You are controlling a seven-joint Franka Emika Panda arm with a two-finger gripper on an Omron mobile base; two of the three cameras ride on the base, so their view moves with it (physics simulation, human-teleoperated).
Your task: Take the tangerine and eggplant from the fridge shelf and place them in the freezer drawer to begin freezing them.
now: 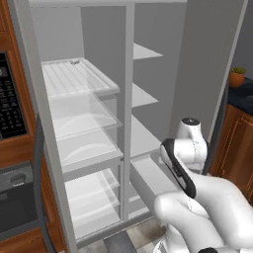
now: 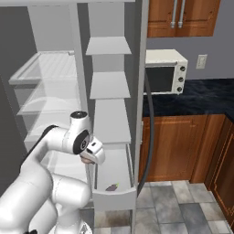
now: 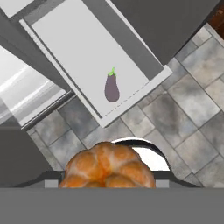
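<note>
Small round orange segmented tangerine sits clamped in our pincer, jaws narrowed around it, above floor just outside long pale grey-white freezer drawer. Small purple eggplant with green stem lies inside drawer near front end. We see wide white ribbed fridge shelf higher up, well apart.

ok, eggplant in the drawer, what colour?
Dull purple with a green stem, clearest in the hand view: eggplant.

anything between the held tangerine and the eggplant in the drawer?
Nothing on the drawer floor: in the hand view the tangerine sits above floor tiles, then the freezer drawer front wall, then bare floor to the eggplant.
</note>
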